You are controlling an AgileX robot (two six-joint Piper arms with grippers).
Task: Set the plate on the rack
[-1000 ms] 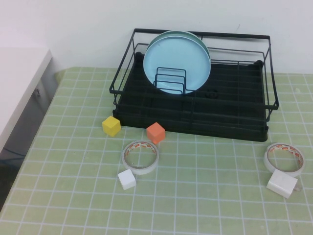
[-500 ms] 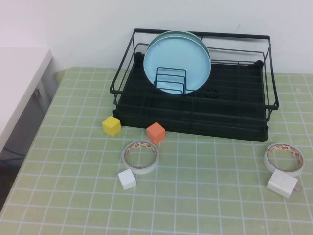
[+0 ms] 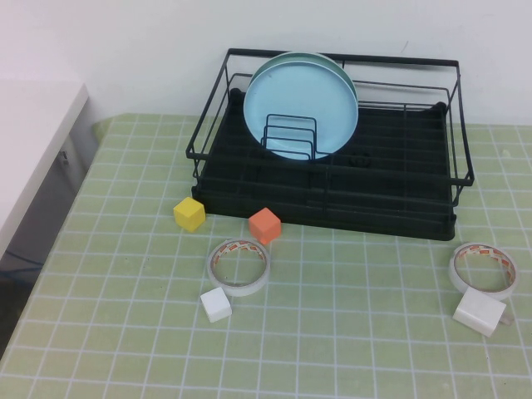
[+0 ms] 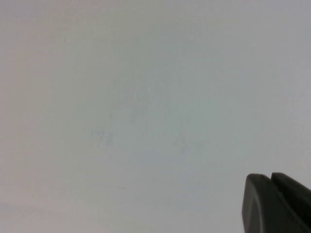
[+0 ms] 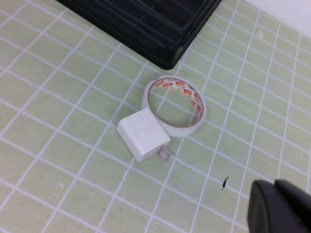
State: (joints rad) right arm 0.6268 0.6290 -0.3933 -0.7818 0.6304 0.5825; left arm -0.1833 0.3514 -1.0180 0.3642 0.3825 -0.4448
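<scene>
Plate (image 3: 300,103) upright on edge in rack (image 3: 332,179), facing forward, far from left gripper (image 4: 277,204) and right gripper (image 5: 279,208), finger state of both unclear.

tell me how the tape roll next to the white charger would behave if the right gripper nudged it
The tape roll lies flat on its side, so it would likely slide on the table mat rather than roll. It touches the white charger, so a push from the far side would probably shove that along too. It looks hollow and light. The right gripper hangs above the mat nearby; the left gripper faces a blank wall.
</scene>
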